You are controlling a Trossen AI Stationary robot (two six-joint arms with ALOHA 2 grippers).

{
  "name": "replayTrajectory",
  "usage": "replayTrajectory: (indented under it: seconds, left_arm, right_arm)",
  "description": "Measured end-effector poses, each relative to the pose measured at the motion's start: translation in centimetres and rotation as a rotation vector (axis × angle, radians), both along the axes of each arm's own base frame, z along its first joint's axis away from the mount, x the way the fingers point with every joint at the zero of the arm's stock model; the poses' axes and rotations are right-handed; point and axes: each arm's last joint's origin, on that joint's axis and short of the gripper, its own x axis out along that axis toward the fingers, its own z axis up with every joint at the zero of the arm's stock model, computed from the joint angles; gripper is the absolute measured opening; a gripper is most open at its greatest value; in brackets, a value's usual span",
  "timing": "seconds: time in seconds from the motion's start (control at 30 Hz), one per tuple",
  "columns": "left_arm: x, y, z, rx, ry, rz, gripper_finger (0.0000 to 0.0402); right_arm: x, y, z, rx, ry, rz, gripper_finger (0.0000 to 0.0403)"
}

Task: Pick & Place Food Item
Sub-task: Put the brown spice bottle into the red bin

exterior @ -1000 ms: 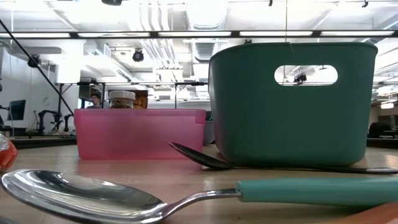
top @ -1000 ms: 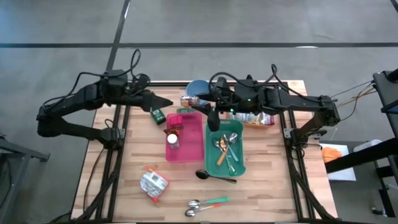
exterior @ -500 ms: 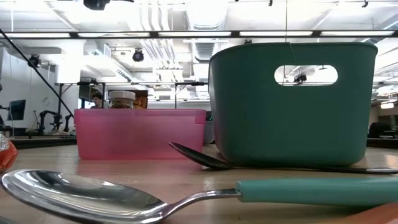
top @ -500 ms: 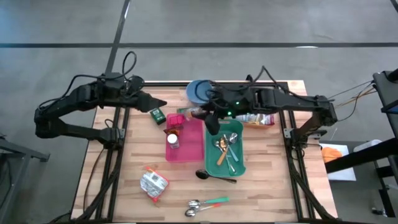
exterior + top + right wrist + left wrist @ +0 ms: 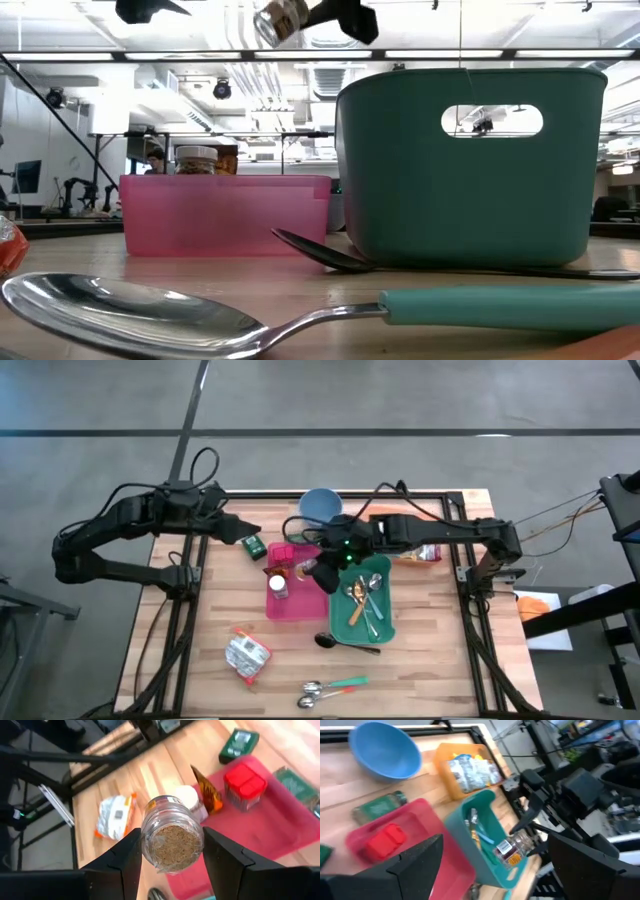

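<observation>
While the left tool [image 5: 252, 531] gapes wide, the right tool [image 5: 318, 569] has carried its spice jar [image 5: 172, 833] over the pink bin [image 5: 310, 603]

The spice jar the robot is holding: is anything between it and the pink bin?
Nothing visible blocks it. The right gripper holds the spice jar in the air above the pink bin, whose near half lies bare but for a white-capped bottle; a red box sits farther in.

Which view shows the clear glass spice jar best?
Right wrist view: the clear glass spice jar sits mid-frame, clamped in the right tool. Left wrist view shows it side-on; low view catches it at the top edge; high view barely shows it.
</observation>
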Motion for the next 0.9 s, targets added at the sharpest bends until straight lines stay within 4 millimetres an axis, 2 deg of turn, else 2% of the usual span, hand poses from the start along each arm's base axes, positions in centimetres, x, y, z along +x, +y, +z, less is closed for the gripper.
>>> replayTrajectory:
  seconds: [0.2, 0.53, 0.67, 0.8, 0.9]
  left_arm:
    - [-1.0, -0.1, -0.3, 0.008, 0.057, 0.034, 0.0356]
    - [-1.1, -0.1, -0.4, 0.011, 0.069, 0.033, 0.0356]
    - [-1.1, -0.1, -0.4, 0.030, 0.076, 0.022, 0.0356]
    - [-1.1, -0.1, -0.5, 0.056, 0.090, 0.007, 0.0356]
    - [-1.1, -0.3, -0.6, 0.115, 0.110, -0.080, 0.0356]
  right_arm:
    - [0.8, 0.1, -1.9, 0.020, 0.083, 0.024, 0.0167]
    - [0.7, 0.1, -2.7, 0.018, 0.148, 0.024, 0.0167]
    - [1.4, 0.1, -4.0, 0.013, 0.194, 0.025, 0.0167]
    - [2.5, 1.0, -6.2, -0.048, 0.243, 0.103, 0.0167]
    - [3.0, 2.0, -6.3, -0.076, 0.240, 0.161, 0.0167]
